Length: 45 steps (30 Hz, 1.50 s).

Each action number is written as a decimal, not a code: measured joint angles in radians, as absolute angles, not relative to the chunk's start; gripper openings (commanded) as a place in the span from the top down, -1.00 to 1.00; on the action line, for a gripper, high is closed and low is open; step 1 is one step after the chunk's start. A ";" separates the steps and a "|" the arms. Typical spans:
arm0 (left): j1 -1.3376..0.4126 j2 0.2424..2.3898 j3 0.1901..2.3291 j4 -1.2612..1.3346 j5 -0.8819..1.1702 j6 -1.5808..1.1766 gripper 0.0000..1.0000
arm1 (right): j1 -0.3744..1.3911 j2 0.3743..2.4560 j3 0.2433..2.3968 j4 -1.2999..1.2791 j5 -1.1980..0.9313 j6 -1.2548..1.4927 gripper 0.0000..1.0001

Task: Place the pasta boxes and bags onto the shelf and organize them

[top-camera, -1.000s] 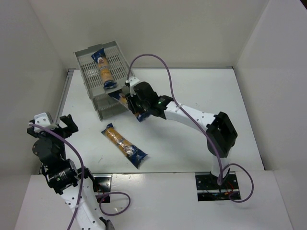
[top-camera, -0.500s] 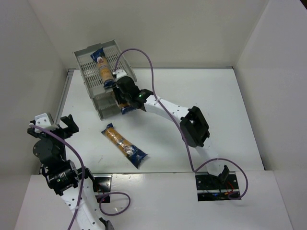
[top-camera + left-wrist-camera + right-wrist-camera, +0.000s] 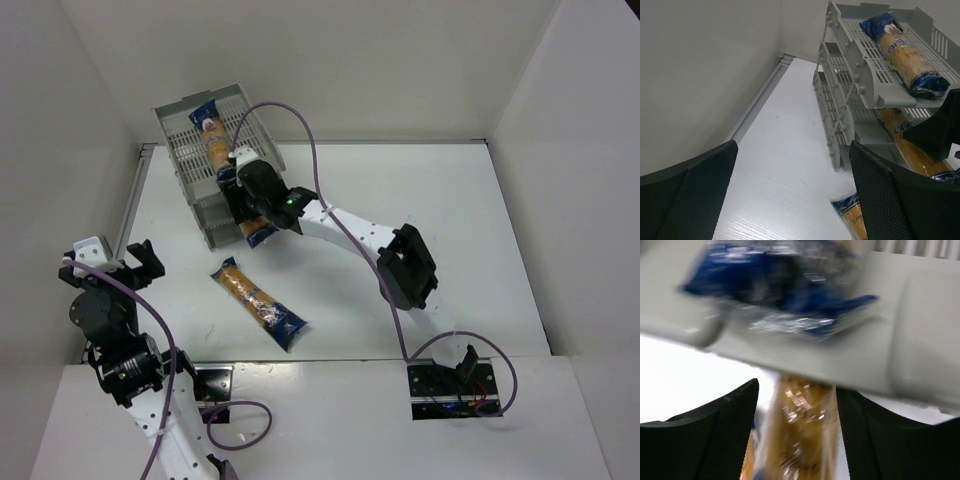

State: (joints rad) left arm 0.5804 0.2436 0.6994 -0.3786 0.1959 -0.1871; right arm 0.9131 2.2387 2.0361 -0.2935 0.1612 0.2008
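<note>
The grey three-tier shelf (image 3: 190, 150) stands at the far left. One pasta bag (image 3: 214, 146) lies in its top tray. My right gripper (image 3: 243, 200) is opening around a second pasta bag (image 3: 258, 232), which is pushed under the top tray into a lower tier; I cannot tell which. In the right wrist view this bag (image 3: 800, 430) fills the gap between the fingers, beneath the top tray's front lip (image 3: 850, 365). A third pasta bag (image 3: 258, 303) lies on the table. My left gripper (image 3: 115, 262) is open and empty, near the left edge.
The left wrist view shows the shelf (image 3: 850, 85) from its left side, with the top bag (image 3: 905, 55), the second bag (image 3: 910, 147) and the table bag's end (image 3: 852, 215). White walls enclose the table on three sides.
My right arm has reached further left and pushed the second bag deeper into the shelf under the top tray. The left arm and the table bag have not moved.
</note>
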 measured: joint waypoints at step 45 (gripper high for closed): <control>0.579 0.209 0.699 -0.374 0.195 -0.186 -0.99 | 0.945 2.026 1.668 -0.244 0.038 -0.546 0.89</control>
